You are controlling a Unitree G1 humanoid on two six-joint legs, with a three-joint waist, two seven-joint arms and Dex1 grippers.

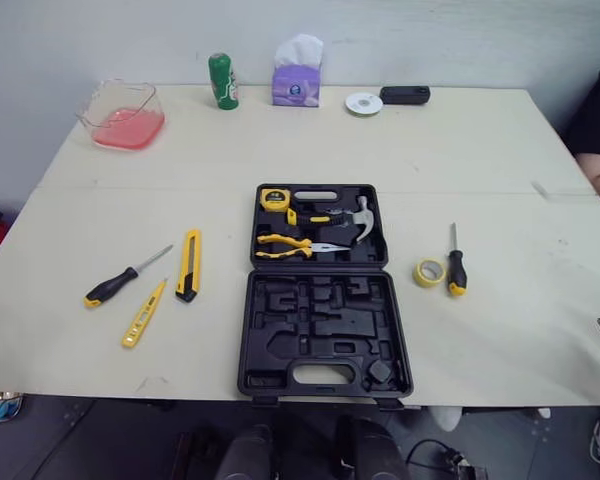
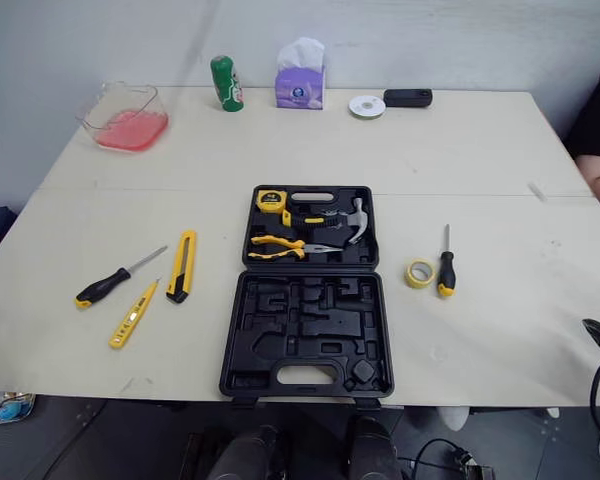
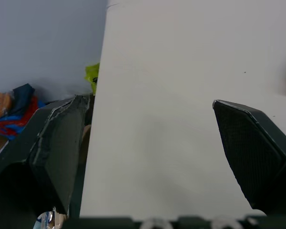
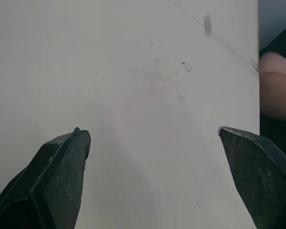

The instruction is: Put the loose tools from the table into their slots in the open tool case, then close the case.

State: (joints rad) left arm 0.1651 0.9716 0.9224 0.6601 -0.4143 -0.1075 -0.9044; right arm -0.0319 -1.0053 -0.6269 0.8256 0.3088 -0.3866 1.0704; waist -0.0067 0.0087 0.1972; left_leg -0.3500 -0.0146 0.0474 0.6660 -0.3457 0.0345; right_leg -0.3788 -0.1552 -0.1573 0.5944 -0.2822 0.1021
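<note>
Barely started, I reckon: black plastic tool case [image 1: 323, 335] lies open mid-table, yellow utility knife [image 1: 188, 265] + 2 more loose on its left, yellow tape roll [image 1: 429, 272] + black-and-yellow screwdriver [image 1: 457, 268] on its right; left gripper [image 3: 148, 100], right gripper [image 4: 152, 130] both spread wide, holding nothing.

My left hand [image 3: 148, 100] ends in two black wedge-shaped fingers [image 3: 250, 152]. I see a fine cross-hatched pad on one and a scuffed, pale-chipped edge on the other. Small pale round fittings [image 3: 155, 223] dot the dark bar [image 3: 100, 222] at their base. My right hand [image 4: 152, 130] has the same black, tapered fingers [image 4: 57, 176].
</note>
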